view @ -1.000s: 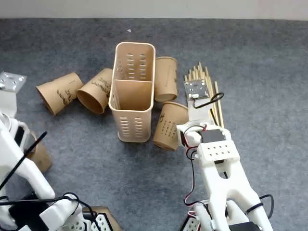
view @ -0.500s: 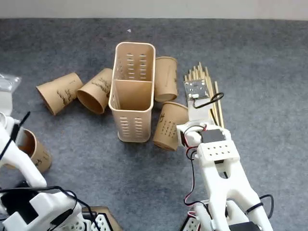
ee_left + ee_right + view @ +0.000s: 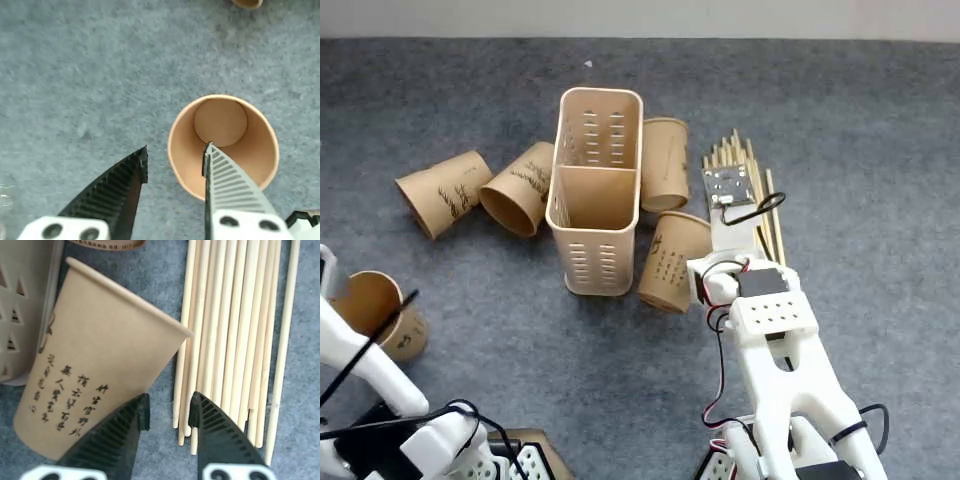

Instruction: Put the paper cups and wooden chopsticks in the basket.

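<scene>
the step in hand looks to be the pickup of one paper cup by the left arm. the left gripper is hanging over this cup with its jaws about half open, the pale finger reaching inside the mouth and the black finger outside over the grey carpet, so the cup wall is lying between them without being pinched. in the high view this cup is sitting well apart from the basket, off to that arm's side.

the right gripper is sitting low with its jaws only narrowly parted, gripping nothing, poised at the near ends of the wooden chopsticks and just beside a printed cup lying on its side against the basket. the chopsticks are lying in a bundle beside the basket.

two more cups are lying on their sides by the basket's other flank.

the next move probably calls for closing the left jaws on the cup wall, then lifting and carrying it over an open basket compartment.
</scene>
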{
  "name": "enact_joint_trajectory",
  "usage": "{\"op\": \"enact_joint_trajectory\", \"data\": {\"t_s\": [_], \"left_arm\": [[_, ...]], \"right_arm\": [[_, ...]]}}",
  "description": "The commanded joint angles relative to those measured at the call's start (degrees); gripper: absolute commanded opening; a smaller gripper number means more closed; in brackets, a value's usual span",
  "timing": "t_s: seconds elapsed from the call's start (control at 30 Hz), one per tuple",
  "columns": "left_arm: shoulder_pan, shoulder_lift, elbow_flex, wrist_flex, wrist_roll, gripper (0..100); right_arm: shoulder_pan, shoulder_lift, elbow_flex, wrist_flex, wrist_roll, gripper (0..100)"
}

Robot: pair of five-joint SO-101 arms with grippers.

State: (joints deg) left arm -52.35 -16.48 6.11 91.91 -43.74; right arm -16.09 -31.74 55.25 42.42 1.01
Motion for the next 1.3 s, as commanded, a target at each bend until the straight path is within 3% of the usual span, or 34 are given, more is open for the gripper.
{"op": "enact_joint_trajectory", "data": {"t_s": [0.0, 0.2, 0.33, 0.43, 0.53, 0.63, 0.8, 1.0, 1.1, 1.27], "left_arm": [[-0.6, -1.8, 8.2, -7.4, -0.5, 19], [-0.5, -1.8, 18.7, -17.0, -0.5, 17], [-0.2, -1.8, 20.4, -17.7, -0.5, 12], [2.1, -2.1, 20.0, -17.6, -0.4, 1], [5.0, -2.4, 18.9, -17.6, -0.1, 0], [7.4, -2.4, 12.7, -15.6, 3.1, 0], [12.3, -2.0, -11.1, -4.5, 11.6, 0], [23.5, -1.7, -40.6, 8.4, 18.8, 0], [29.8, -1.7, -47.9, 5.7, 26.4, 0], [46.5, 0.3, -46.3, -4.3, 38.2, 0]], "right_arm": [[-0.7, 0.0, -0.2, -0.8, 0.6, 14.2], [-0.7, 0.0, -0.2, -0.8, 0.6, 14.2], [-0.6, 0.0, -0.2, -0.8, 0.6, 14.2], [0.6, -0.7, -0.5, -0.3, 0.6, 14.2], [5.4, -3.7, -0.9, 4.9, 0.6, 14.2], [11.6, -12.2, -5.5, 12.1, 0.6, 14.2], [16.4, -31.1, -9.8, 23.7, 2.2, 14.2], [19.6, -51.3, 0.9, 24.3, 9.3, 14.2], [20.3, -58.0, 10.9, 20.0, 9.9, 14.2], [20.0, -67.1, 29.6, 13.4, 9.6, 14.2]]}}
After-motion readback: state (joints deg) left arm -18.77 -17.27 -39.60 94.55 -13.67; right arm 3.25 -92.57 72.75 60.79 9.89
